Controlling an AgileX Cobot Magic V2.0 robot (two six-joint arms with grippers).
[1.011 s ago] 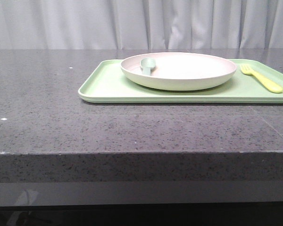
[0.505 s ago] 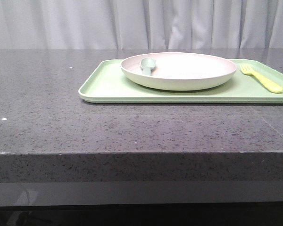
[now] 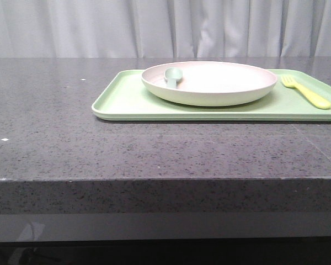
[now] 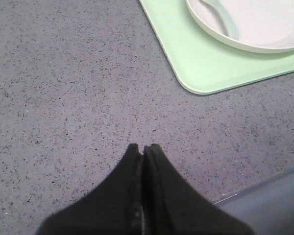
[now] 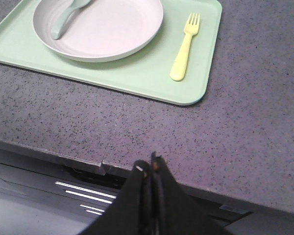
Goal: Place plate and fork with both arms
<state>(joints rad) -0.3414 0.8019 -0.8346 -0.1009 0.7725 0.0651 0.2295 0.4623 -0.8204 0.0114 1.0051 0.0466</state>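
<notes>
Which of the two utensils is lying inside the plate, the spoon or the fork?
The grey-green spoon lies in the plate. The yellow fork lies on the green tray beside the plate.

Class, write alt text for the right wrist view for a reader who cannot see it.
A pale plate holding a grey-green spoon sits on a light green tray, a yellow fork lying beside it. The shut right gripper hangs near the speckled counter edge.

On the green tray (image 3: 127, 102), the plate (image 3: 209, 83) holds a spoon (image 3: 172, 77); the fork (image 3: 306, 91) lies beside it.
</notes>
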